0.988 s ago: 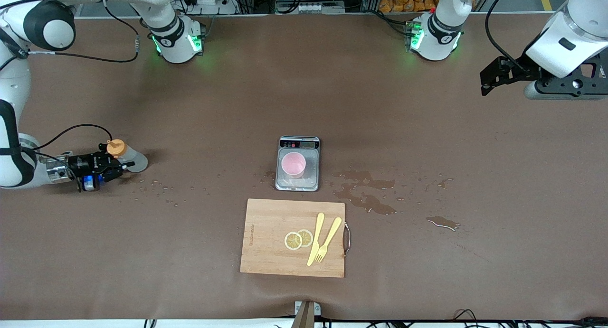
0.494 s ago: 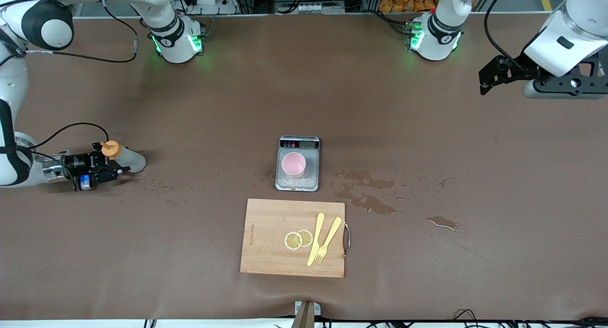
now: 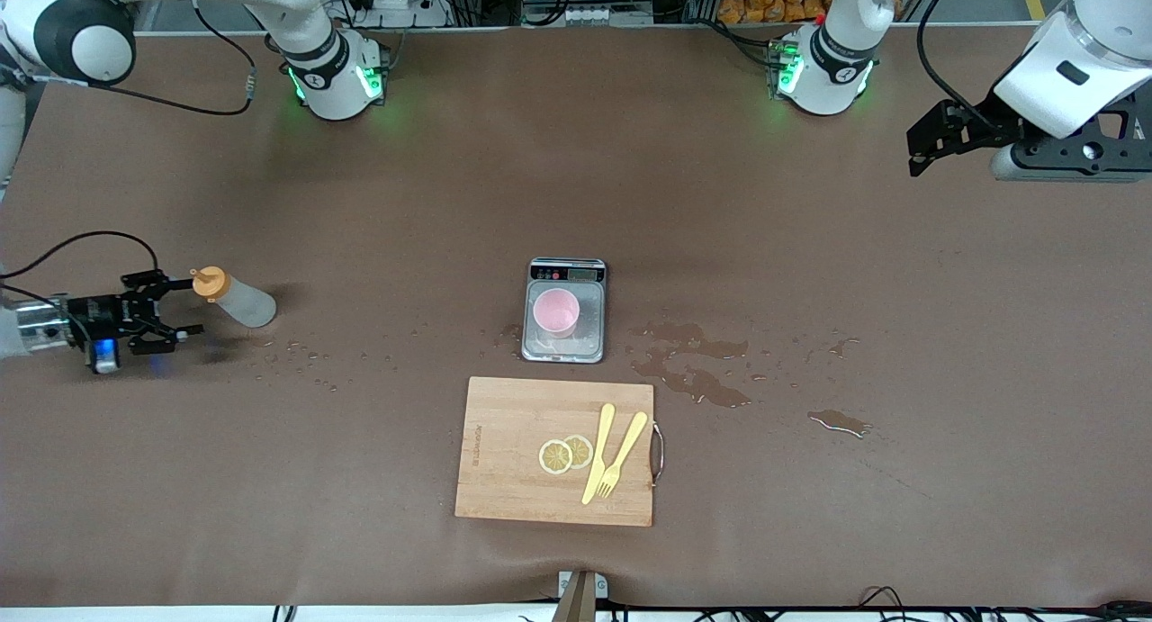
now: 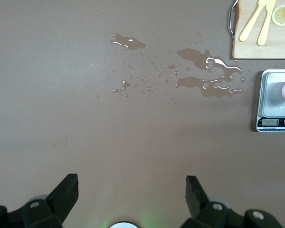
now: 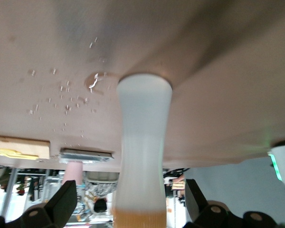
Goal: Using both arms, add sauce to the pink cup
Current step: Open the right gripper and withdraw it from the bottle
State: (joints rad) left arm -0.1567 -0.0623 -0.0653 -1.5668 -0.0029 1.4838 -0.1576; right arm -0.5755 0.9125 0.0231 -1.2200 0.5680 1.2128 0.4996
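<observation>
Standing there watching, it looked to me like the job was basically wrapped up. The sauce bottle (image 3: 232, 299) was standing by itself at the left-middle of the front view, down at the right arm's end of the table, orange cap still on. The pink cup (image 3: 555, 311) sat on the little kitchen scale (image 3: 564, 311) dead centre of the frame. I couldn't tell from where I stood whether anything had actually gone into the cup, the sauce being so pale. There were wet patches (image 3: 691, 361) on the table just beside the scale, toward the left arm's end, and a trail of drops (image 3: 301, 356) near the bottle, so some of it clearly missed. If anything was left, my guess is just the arms parking themselves.

The right gripper (image 3: 166, 316) was at the left edge of the frame, low by the table just beside the bottle, its fingers spread wide and touching nothing. In the right wrist view the bottle (image 5: 141, 156) stood clear between the open fingers. The left gripper (image 3: 927, 143) hung up at the upper right of the frame, spread too and empty, waiting.

Compared with a second before: back then the right gripper was pinched on the bottle. By this point it had let go and backed off toward the frame's left edge, with the bottle staying put where it was set. The left arm barely shifted. The cutting board (image 3: 504, 451) in the lower middle, with its lemon slices (image 3: 565, 454) and yellow fork and knife (image 3: 612, 455), hadn't changed.
</observation>
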